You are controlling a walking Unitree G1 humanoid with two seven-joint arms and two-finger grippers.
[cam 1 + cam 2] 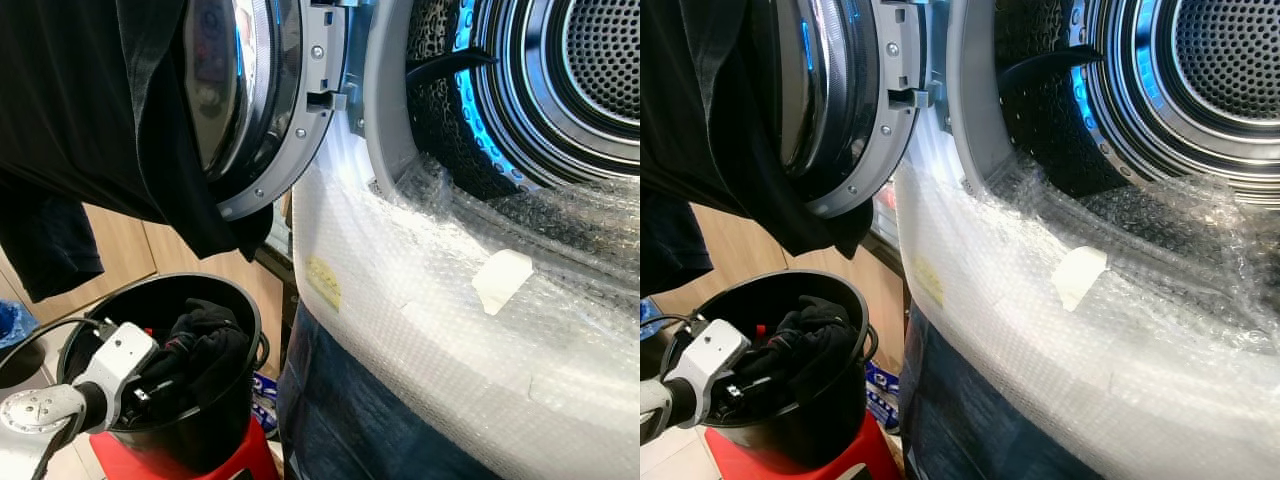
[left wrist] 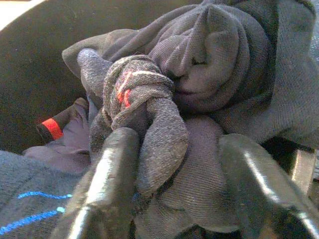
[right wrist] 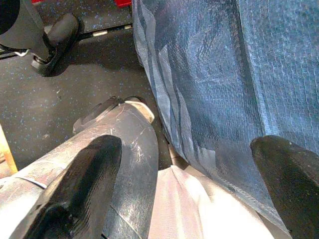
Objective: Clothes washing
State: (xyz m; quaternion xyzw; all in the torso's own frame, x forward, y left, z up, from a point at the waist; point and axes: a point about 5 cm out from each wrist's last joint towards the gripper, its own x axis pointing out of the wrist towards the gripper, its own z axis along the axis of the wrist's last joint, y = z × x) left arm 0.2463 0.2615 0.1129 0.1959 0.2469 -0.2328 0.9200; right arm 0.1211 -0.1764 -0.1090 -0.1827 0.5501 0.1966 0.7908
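Note:
A black bucket (image 1: 243, 312) stands on a red stool (image 1: 255, 458) to the left of the washing machine. It holds a heap of dark clothes (image 1: 208, 345). My left gripper (image 1: 150, 385) reaches down into the bucket. In the left wrist view its fingers (image 2: 105, 181) are open over a knotted dark grey garment (image 2: 149, 114) with small red marks. The machine's door (image 1: 265, 100) stands open and a black garment (image 1: 90, 120) hangs over it. The steel drum (image 1: 590, 60) is at the upper right. My right gripper (image 3: 184, 199) hangs open beside a blue cover (image 3: 214, 69).
Bubble wrap (image 1: 420, 300) covers the machine's front below the drum opening, with a blue cover (image 1: 340, 420) under it. Wooden cabinet fronts (image 1: 125, 255) stand behind the bucket. The right wrist view shows dark speckled floor (image 3: 75, 84) and a silver robot limb (image 3: 129, 144).

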